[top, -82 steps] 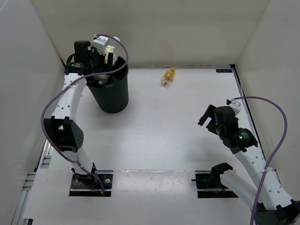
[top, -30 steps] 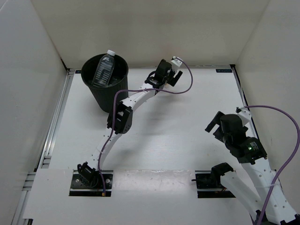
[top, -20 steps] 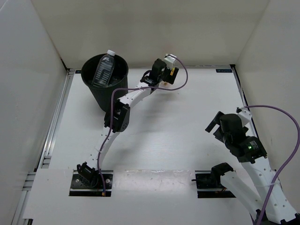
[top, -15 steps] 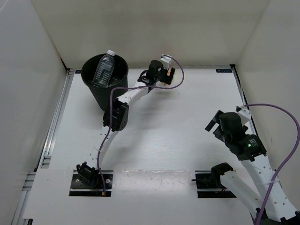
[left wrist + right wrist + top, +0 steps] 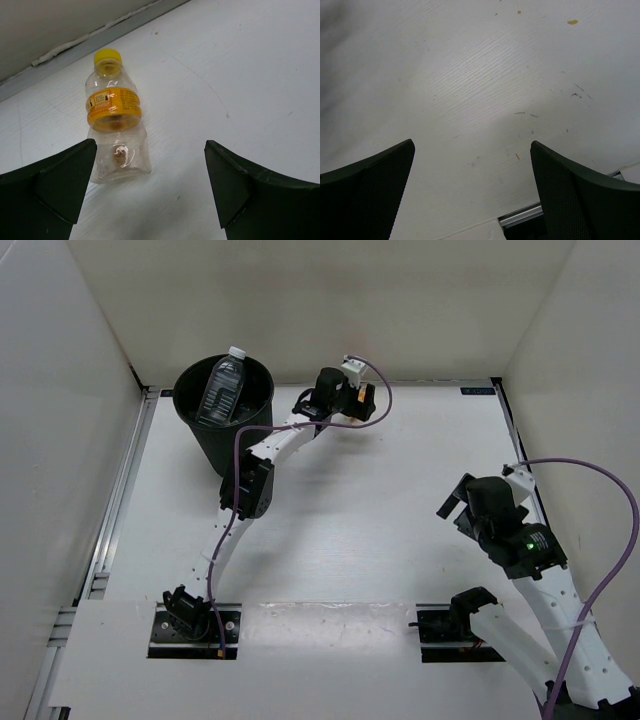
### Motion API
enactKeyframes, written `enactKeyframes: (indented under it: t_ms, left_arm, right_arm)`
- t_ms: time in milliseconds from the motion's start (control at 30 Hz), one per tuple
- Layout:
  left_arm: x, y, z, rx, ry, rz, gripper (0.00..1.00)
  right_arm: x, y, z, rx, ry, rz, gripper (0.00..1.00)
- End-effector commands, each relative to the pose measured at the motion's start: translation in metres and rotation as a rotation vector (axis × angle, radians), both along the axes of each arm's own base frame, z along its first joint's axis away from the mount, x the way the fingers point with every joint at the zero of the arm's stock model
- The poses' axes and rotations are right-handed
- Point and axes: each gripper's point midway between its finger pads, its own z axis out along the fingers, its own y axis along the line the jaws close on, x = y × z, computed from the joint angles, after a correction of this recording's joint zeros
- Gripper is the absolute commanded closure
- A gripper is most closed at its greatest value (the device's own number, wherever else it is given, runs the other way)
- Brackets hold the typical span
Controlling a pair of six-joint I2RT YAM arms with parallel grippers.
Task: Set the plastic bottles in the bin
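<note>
You have the left gripper [image 5: 150, 145] poised low over the yellow-capped bottle [image 5: 116, 131], fingers spread wide to either side and touching nothing; the bottle lies on its side at the table's 12 o'clock, cap toward the back wall, a little nearer the left finger. This looks like the reach for a pick. The next move calls for centring over the body, dropping and closing across it, then carrying it to the bin [image 5: 237, 456] at 11 o'clock, where a clear water bottle [image 5: 222, 386] leans above the rim. The right gripper [image 5: 472, 146] hangs released over bare board at 4 o'clock. The white table [image 5: 350, 530] is scuffed and speckled, boxed by pale walls [image 5: 330, 300].
</note>
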Motion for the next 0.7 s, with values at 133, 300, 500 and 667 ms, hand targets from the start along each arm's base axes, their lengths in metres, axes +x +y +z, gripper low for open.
enactKeyframes:
  t_ms: [133, 300, 500, 667]
  left_arm:
    - [-0.006, 0.009, -0.023, 0.024, 0.095, 0.017, 0.0]
    - [-0.009, 0.015, -0.033, 0.102, 0.085, -0.008, 0.0]
    - [-0.002, 0.026, -0.048, 0.156, 0.083, 0.046, 0.0]
    - [0.012, 0.025, -0.044, 0.177, 0.02, 0.053, 0.0]
  right_arm:
    - [0.009, -0.004, 0.017, -0.037, -0.046, -0.006, 0.0]
    - [0.012, -0.004, 0.017, -0.05, -0.045, 0.006, 0.0]
    - [0.01, -0.005, 0.01, -0.064, -0.026, 0.012, 0.0]
    - [0.009, -0.008, 0.007, -0.089, -0.016, 0.017, 0.0]
